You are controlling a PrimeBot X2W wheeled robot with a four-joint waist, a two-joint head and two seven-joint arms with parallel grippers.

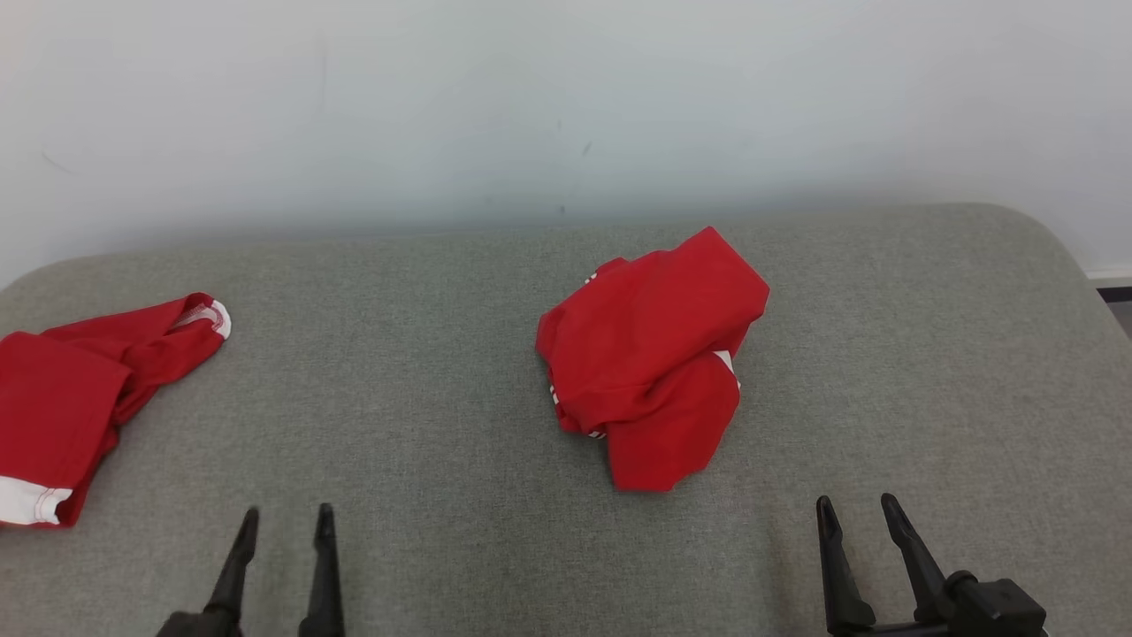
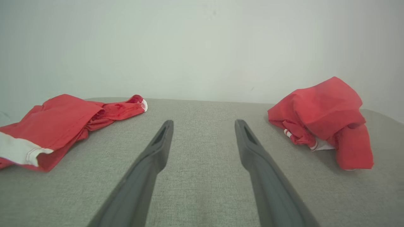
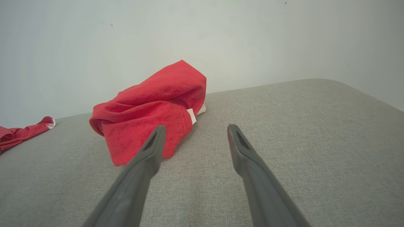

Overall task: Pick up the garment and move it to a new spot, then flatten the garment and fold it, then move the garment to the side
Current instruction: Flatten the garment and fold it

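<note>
Looking down in the head view, a crumpled red garment point(image 1: 654, 354) with white trim lies bunched on the grey fabric-covered counter point(image 1: 398, 398), right of centre and toward the far side, below a pale wall point(image 1: 531, 106). A second red garment point(image 1: 62, 398) with a white hem lies at the left edge, well apart from the first. The left pincer point(image 1: 289, 513) at the near left and the right pincer point(image 1: 856, 502) at the near right both stand spread and empty, apart from either cloth.

Left wrist view: the left pincer point(image 2: 204, 123) is spread over bare counter, with the second red garment point(image 2: 63, 119) at far left and the crumpled red garment point(image 2: 322, 110) at far right.

Right wrist view: the right pincer point(image 3: 196, 127) is spread and holds nothing. Its left finger point(image 3: 151, 151) overlaps the near flap of the crumpled red garment point(image 3: 151, 104) in this view. The second red garment point(image 3: 22, 132) shows at the far left edge.
</note>
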